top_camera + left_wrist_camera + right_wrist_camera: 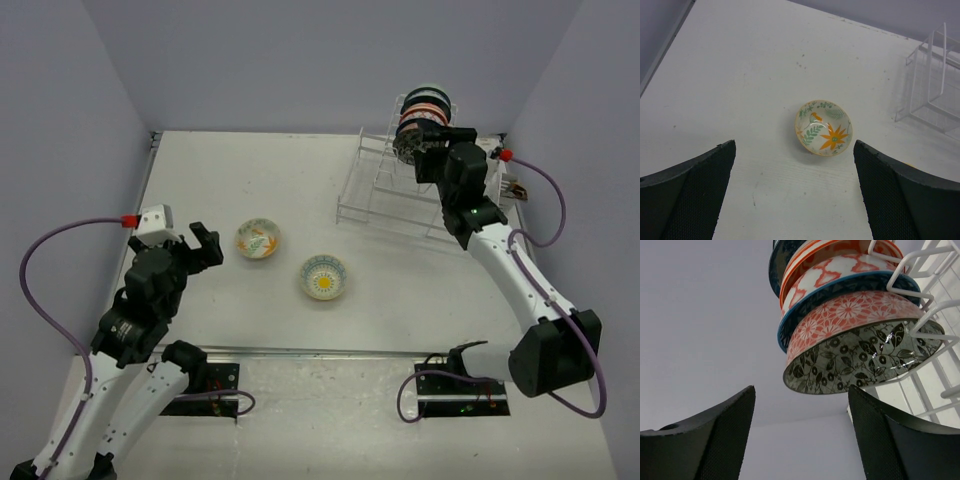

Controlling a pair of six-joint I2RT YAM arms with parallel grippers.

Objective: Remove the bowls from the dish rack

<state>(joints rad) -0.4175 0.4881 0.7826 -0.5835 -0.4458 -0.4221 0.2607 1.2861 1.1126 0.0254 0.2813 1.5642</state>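
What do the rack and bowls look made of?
Dish rack: thin white rods, smooth, likely coated wire, possibly plastic. Front racked bowl: glossy, probably glazed ceramic; sharp highlights on its leaf-print inside. Flower bowl on the table: same gloss, printed pattern; ceramic or melamine, can't tell.

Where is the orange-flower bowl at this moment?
Top external view: the orange-flower bowl sits on the table left of centre, between the open left claw and the yellow-centred bowl.
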